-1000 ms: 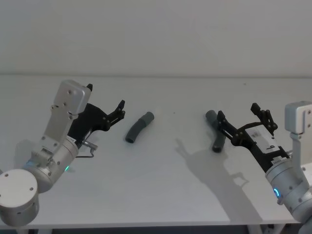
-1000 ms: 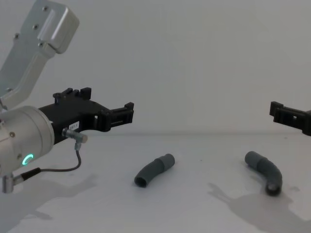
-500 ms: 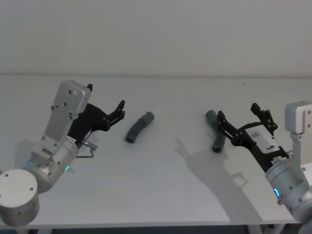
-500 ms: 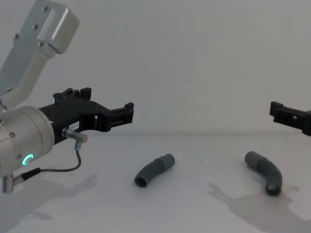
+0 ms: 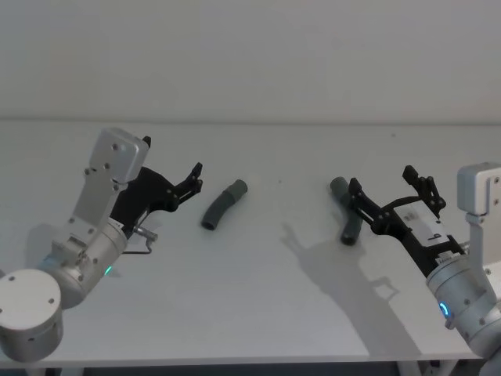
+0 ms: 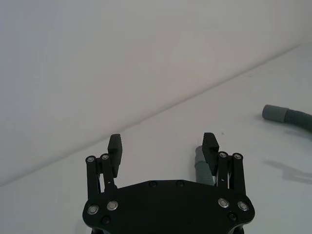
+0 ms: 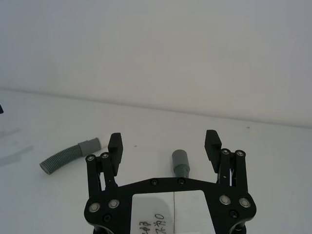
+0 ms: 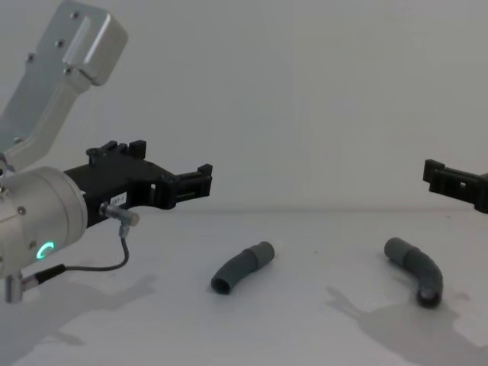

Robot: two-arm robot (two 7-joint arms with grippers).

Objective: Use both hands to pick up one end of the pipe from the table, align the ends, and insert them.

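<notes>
Fingers of the left gripper are released and stand wide apart with nothing between them, and the right gripper is spread in the same way — neither one holds anything. Both pipe pieces lie flat on the table. The left piece is a little left of the centre of the head view, just beyond the left gripper's tips and not touched by them. The right piece is right of the centre, where one finger of the right gripper crosses in front of it. In the chest view both grippers hang clearly above the table, so I judge that the reach down is not yet begun. Several things can go wrong from here. If one finger meets a piece before the other, the round body may roll or slide away on the smooth table. If the jaws close on the ribbed middle, it may bend and the cuff will point wrongly. If a gripper takes a piece too near its end, little cuff stays free for insertion — and because both pieces are bent, a small twist in the grasp can make the two ends miss each other.
</notes>
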